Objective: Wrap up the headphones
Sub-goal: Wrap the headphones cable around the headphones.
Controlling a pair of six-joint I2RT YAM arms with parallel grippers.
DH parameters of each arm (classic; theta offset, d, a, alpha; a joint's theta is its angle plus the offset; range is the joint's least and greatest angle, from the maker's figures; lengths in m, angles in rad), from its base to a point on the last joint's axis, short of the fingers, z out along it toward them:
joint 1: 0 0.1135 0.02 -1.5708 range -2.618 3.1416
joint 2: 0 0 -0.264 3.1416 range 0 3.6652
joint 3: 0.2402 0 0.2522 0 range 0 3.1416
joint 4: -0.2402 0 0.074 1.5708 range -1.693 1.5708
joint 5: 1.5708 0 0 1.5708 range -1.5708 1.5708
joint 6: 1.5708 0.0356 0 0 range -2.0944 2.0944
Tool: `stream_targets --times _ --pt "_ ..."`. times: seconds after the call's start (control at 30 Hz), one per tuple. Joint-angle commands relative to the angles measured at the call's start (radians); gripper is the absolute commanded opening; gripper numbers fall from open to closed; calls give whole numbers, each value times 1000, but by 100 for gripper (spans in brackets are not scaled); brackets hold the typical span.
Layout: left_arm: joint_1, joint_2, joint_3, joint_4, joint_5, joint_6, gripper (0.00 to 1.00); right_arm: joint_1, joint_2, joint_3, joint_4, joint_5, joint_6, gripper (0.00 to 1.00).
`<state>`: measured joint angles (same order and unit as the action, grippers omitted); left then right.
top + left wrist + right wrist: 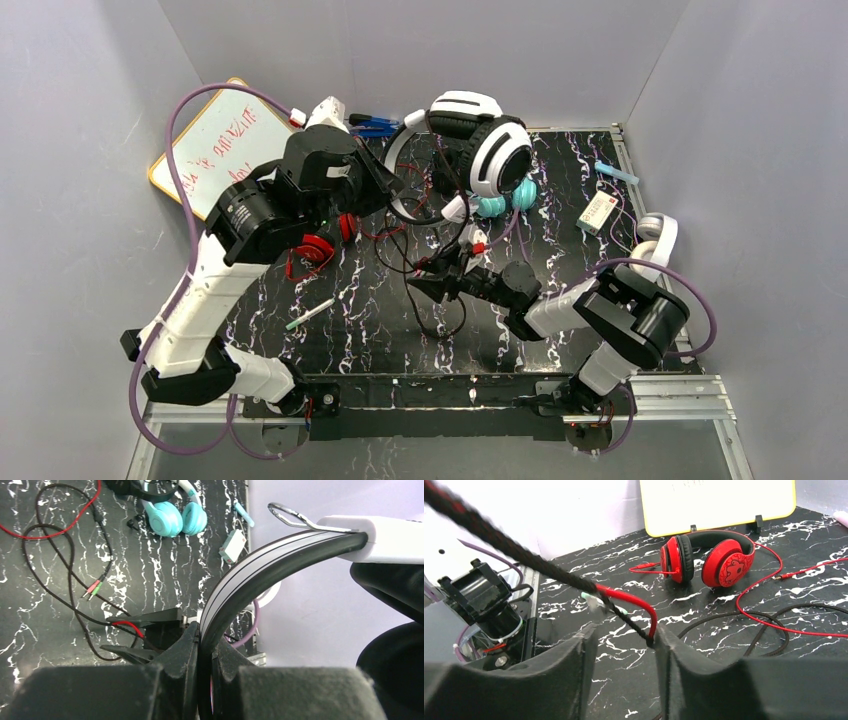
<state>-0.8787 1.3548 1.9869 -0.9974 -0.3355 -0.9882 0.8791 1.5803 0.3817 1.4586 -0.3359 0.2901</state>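
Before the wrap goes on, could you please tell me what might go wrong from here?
The right end effector stands open around the braided cord, which sits close to one finger; closing may miss it. The left end effector grips the white-and-black headphones only by the headband, so a tug on that cord might twist them loose. The red cord loops nearby and could snag.

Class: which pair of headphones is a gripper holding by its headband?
The big white-and-black headphones: the left gripper is shut on their striped headband. The red headphones, teal headphones and all-white headphones have no gripper on them.
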Motion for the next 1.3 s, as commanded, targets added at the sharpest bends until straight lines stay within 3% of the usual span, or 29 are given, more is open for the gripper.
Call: stream_targets --times 0.0,0.1,0.23,0.27,0.3,0.43,0.53,0.63,0.87,1.07,1.27 --pt "6 -12 66 83 69 -63 0 4 16 46 159 14 -11 47" --pt "6 -10 65 76 92 -75 0 2 17 62 149 9 -7 46" --pt "6 -25 33 82 99 -87 0 1 32 94 127 -20 -7 69" --pt "6 -30 26 84 98 -89 0 2 37 98 129 -21 -7 68" --pt "6 -34 21 86 98 -91 0 2 41 105 128 -21 -9 60" --pt "6 -39 30 76 94 -94 0 -2 36 106 124 -13 -10 16" --pt "6 -42 45 53 76 -86 0 -15 -4 75 120 1 25 1" --pt "6 -55 42 45 69 -73 0 -53 -81 39 26 22 89 1" --pt "6 -109 5 39 52 44 0 -179 -319 -4 -412 -92 123 1" --pt "6 -196 -97 136 130 161 0 -273 -460 16 -736 -202 150 1" --pt "6 -233 -84 133 148 183 0 -327 -555 2 -913 -223 189 1"
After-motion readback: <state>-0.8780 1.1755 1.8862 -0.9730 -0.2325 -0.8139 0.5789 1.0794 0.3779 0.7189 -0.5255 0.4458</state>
